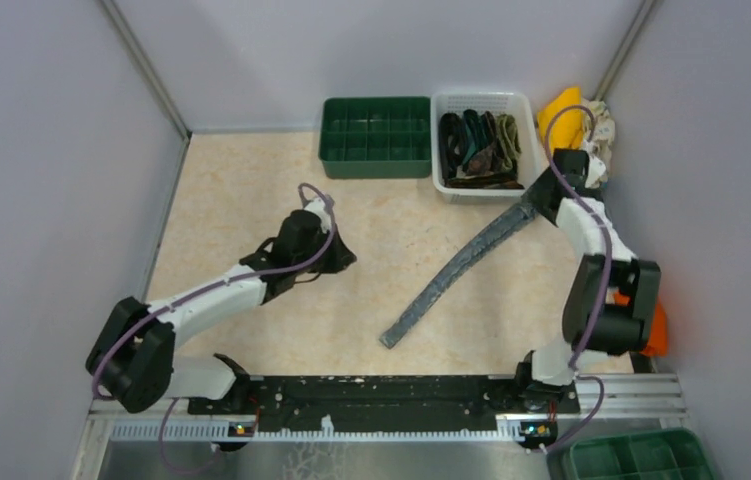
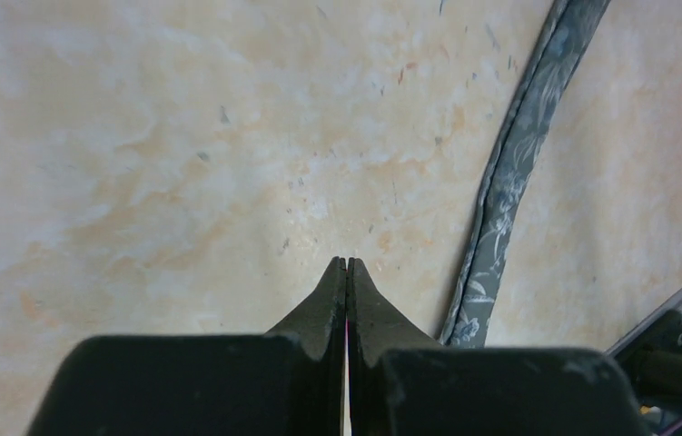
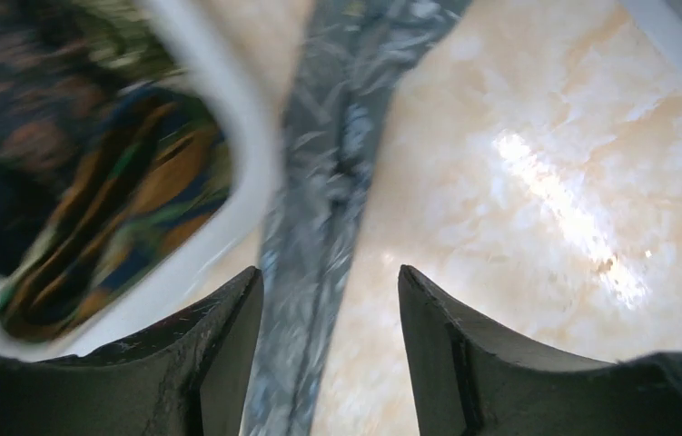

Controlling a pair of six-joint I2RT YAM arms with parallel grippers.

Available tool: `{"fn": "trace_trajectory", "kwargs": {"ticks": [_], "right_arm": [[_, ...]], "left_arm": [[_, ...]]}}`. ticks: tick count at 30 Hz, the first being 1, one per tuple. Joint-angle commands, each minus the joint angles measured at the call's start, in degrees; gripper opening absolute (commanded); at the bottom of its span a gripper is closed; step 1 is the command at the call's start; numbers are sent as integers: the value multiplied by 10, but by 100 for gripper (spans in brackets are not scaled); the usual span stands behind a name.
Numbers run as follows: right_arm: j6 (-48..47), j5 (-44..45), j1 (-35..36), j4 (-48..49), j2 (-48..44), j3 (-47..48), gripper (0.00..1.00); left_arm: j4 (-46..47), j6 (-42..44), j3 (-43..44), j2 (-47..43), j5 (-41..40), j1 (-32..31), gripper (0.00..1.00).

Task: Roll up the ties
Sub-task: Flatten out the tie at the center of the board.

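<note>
Starting at the right gripper (image 3: pixel 330 272), I read its fingers as spread, with nothing pinched: the grey tie (image 3: pixel 328 154) runs on the table beneath the gap and under the finger on the basket side. In the top view this gripper (image 1: pixel 539 200) hangs over the tie's far end, just beside the near corner of the white basket (image 1: pixel 436 150), whose rim (image 3: pixel 246 136) sits very near that same finger. The left gripper (image 2: pixel 347 262) has its fingers pressed together on nothing, above bare table (image 1: pixel 251 200). From the wrist view the tie (image 2: pixel 500 209) lies off to its right, apart from it. Outward, the grey tie (image 1: pixel 461 265) is a long, gently curved strip reaching from the basket corner toward the near edge. More ties (image 1: pixel 479 150) lie bunched in the basket, and a green compartment tray (image 1: pixel 374 165) stands to its left. Risks, as I judge them: closing here could catch the basket rim together with the fabric and drag the basket. With the near end unheld, the strip may slide instead of coiling. The curve could also make a roll go skewed. I can read no brand, label or lettering in any view; the tie shows only a pale leafy pattern.
</note>
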Motion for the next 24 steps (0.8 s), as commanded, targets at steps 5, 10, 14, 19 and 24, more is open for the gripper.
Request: {"fn": "trace_trajectory", "kwargs": {"ticks": [5, 10, 14, 19, 24], "right_arm": [[-99, 82, 193, -30, -281, -88, 58], [-120, 136, 402, -94, -296, -99, 56], [-120, 147, 538, -99, -281, -125, 54], [-105, 157, 688, -104, -246, -138, 54], [-82, 132, 783, -90, -218, -141, 56]], "left_arm": [[-26, -32, 11, -106, -12, 88, 0], [44, -108, -36, -118, 100, 180, 0], [82, -148, -52, -86, 174, 246, 0], [13, -150, -68, -92, 91, 268, 0], [30, -184, -131, -145, 53, 327, 0]]}}
